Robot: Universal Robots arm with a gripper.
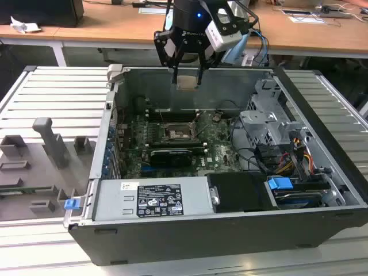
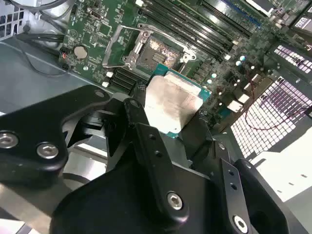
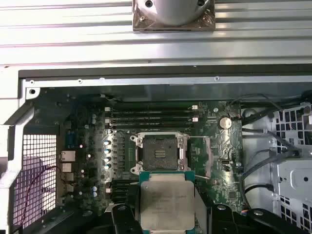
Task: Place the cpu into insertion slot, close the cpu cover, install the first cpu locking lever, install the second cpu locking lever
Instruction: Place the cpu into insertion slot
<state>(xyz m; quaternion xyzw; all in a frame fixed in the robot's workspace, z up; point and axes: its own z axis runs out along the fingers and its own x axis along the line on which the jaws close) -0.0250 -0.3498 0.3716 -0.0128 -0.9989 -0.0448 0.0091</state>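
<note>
My gripper hangs above the open computer case, shut on the cpu, a flat beige-silver square held between its black fingers. In both wrist views the cpu shows with a green edge, its pale face towards the camera. Well below it on the green board lies the insertion slot, a square black socket with a silver rim, uncovered. The cpu cover is swung open beside the socket. The cpu is well clear of the slot.
The case lies open on a grooved metal table. Long black memory slots run beside the socket. A silver power supply, a drive cage with cables and a blue clip fill the case's near and right parts in the exterior view.
</note>
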